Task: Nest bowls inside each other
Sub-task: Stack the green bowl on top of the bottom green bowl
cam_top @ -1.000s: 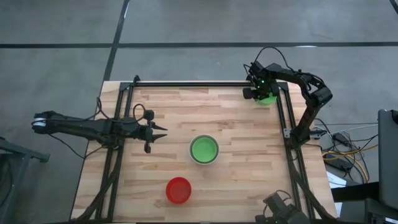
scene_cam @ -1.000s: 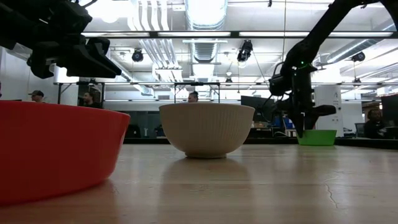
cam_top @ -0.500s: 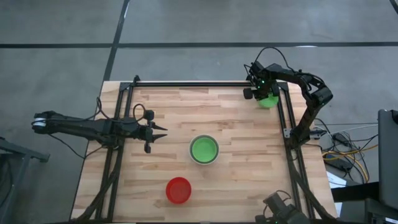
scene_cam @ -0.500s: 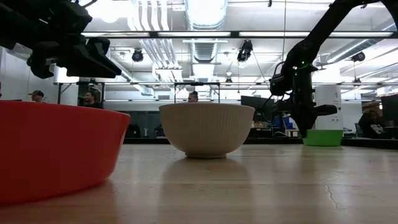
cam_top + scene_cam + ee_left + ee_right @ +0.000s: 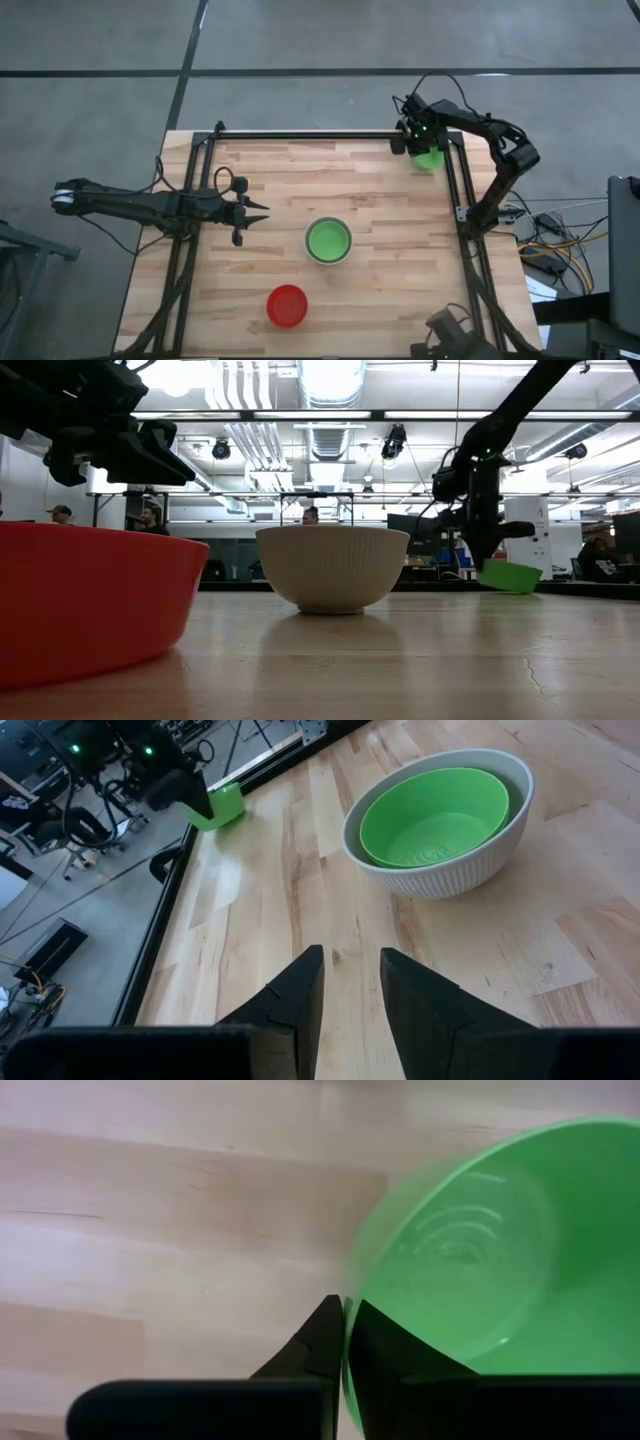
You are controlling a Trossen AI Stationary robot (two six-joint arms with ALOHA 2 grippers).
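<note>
1. Right tool [image 5: 418, 143] at the worktop's [image 5: 380, 290] far right corner, pinched on the rim of a green bowl [image 5: 430, 157], tilted, its lower edge still at the wood.
2. Left tool [image 5: 262, 212] near the left edge, fingers slightly apart, holding nothing.
3. Off-white ribbed bowl [image 5: 328, 241] mid-worktop with a second green bowl [image 5: 435, 817] nested inside.
4. Red bowl [image 5: 287, 305] alone near the front edge.

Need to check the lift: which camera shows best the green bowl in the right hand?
The low view: green bowl is tilted, its lower edge still at the table. Right wrist shows fingers pinching its rim; high view mostly hides it.
</note>
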